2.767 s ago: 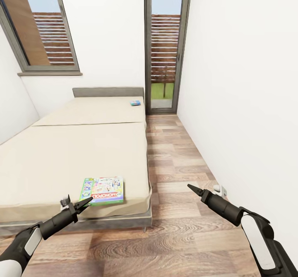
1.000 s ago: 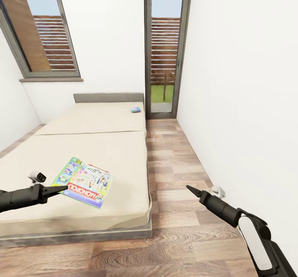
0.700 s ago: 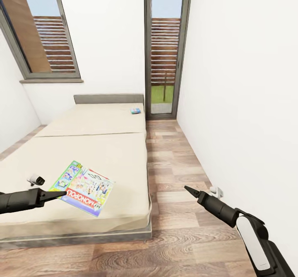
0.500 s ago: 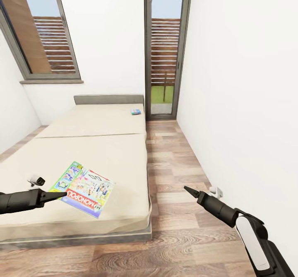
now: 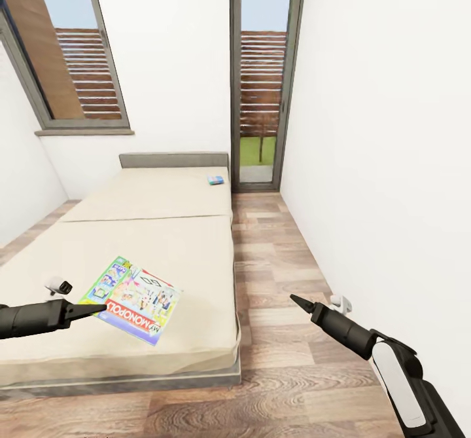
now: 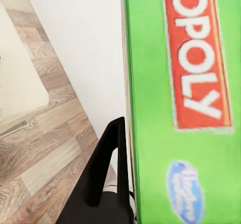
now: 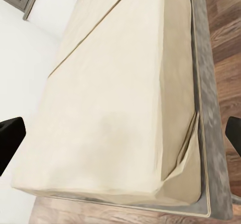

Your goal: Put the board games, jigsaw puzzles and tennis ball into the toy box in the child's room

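A green-edged board game with a red banner hangs tilted over the near part of the bed. My left gripper is shut on its left corner. In the left wrist view the green lid lies pressed against one black finger. A small blue board game lies on the far mattress section near the grey headboard. My right gripper hangs over the floor to the right of the bed. Its fingers stand wide apart with nothing between them.
A strip of wood-plank floor runs between the bed and the white right wall. A tall glass door stands at its far end and a window at the left. A small white camera sits on my right wrist.
The green-edged game lay flat near the bed's front edge 2.8 s ago; it is now lifted and swung left in my left gripper. Over the last second the view has only shifted slightly.
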`<state>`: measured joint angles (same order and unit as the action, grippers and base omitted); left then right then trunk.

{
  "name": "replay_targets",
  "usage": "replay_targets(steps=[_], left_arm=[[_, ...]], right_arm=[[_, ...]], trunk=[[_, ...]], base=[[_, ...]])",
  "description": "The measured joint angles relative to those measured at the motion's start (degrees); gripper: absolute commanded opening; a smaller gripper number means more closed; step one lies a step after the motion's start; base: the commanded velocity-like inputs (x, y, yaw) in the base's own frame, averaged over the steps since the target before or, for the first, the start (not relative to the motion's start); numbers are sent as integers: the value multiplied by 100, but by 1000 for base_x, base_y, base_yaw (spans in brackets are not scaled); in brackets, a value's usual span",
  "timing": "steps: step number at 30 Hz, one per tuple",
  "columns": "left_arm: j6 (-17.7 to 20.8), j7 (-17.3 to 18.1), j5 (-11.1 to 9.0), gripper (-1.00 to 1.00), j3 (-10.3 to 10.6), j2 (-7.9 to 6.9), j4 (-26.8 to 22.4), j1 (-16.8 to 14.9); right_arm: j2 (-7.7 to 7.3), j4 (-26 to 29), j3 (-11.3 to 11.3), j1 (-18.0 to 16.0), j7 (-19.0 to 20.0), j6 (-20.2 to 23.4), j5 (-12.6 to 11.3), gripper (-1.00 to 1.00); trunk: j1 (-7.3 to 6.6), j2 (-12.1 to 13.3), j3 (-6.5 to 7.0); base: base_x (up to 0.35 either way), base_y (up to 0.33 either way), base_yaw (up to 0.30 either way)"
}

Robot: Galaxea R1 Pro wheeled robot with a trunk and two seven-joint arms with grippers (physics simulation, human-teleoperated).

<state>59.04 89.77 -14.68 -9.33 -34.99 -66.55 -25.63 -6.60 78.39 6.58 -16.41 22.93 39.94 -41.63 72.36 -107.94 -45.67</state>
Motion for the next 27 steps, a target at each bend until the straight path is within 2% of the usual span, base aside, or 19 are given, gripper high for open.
replay_targets(steps=[12,16,27], left_arm=[[-7,0,19,-100,6,10,17,1],[3,-302,37,-100,7,16,18,2],[-5,-493,39,-100,2,36,33,0]], right_arm=[[0,-26,0,-1,6,-5,2,100],[0,-37,0,-1,6,-5,3,100],[-5,-50,-21,-1,23,-154,5,100]], trunk=[[-264,481,272],[-351,642,365],[-593,1083,611]], base=[[0,0,227],[0,0,247],[0,0,264]])
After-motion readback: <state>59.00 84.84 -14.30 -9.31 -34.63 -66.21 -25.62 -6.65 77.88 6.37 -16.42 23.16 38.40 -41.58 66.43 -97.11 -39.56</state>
